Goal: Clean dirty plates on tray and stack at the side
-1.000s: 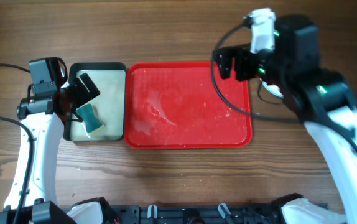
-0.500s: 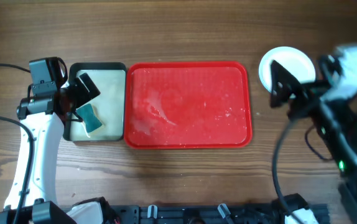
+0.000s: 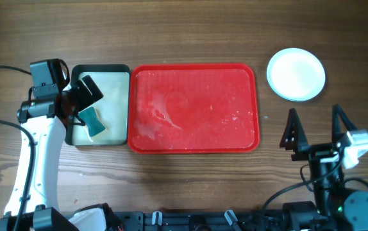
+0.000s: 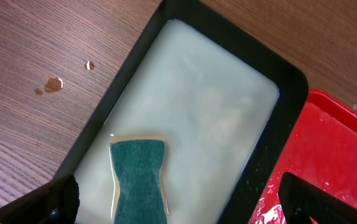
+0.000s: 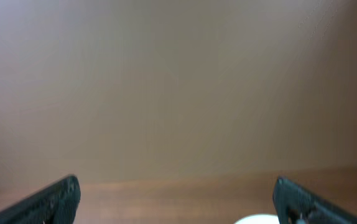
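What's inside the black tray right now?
A green sponge lies in pale, cloudy liquid. The liquid hides the bottom of the black tray, and the left fingers cover one corner.

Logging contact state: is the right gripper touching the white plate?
Apart. The overhead view shows a strip of bare table between the open right gripper and the white plate.

Tray is sitting mid-counter. Small basin is lying just left of tray, right up against it. Sponge is resting in basin, in its near half. Plates are sitting on counter right of tray, level w/ its far edge, apart from it. Left tool is hanging over basin, left of tray. Right tool is hovering right of tray, nearer than plates.
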You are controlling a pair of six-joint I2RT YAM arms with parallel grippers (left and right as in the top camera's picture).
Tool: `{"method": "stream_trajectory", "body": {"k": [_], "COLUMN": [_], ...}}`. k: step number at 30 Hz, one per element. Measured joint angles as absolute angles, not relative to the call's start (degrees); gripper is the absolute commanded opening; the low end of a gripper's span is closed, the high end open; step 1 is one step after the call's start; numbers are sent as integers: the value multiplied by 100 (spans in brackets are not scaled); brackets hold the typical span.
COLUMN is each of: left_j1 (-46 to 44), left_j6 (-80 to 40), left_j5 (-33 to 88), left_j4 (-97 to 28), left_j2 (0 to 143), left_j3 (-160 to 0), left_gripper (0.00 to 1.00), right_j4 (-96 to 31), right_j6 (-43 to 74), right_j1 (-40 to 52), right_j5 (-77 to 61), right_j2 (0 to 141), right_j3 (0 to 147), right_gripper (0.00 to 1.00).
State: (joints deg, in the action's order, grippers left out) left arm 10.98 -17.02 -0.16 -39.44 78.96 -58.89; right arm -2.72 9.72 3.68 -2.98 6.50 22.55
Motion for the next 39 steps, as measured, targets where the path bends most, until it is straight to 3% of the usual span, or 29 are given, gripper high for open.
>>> {"method": "stream_trajectory", "body": {"k": [8,14,20,26,39], "left_j1": [1098,1098,1098,1098,1098], "left_j6": [-1702,-1702,-1702,-1704,-1702], "left_j5": [-14,-16,-16,-14,-16], "left_j4": [-3944,-3940,-3944,-3942,-3944], "left_j2": [7896,7896,7896,7896,7896], "left_j3": [-5889,-5889,-5889,-5889,-5889], "left_gripper": [100,100,100,100,100], "right_j4": [1813,1994,1518,43,16], "right_j6": [972,985,1022,1022,1022], "right_j1": [272,272,272,272,266], "right_j5": [-620,-644,-642,-642,-644], "right_j2": [314,172,108,78,78], "right_j3": [878,235,40,36,36], "right_gripper": [100,100,100,100,100]}}
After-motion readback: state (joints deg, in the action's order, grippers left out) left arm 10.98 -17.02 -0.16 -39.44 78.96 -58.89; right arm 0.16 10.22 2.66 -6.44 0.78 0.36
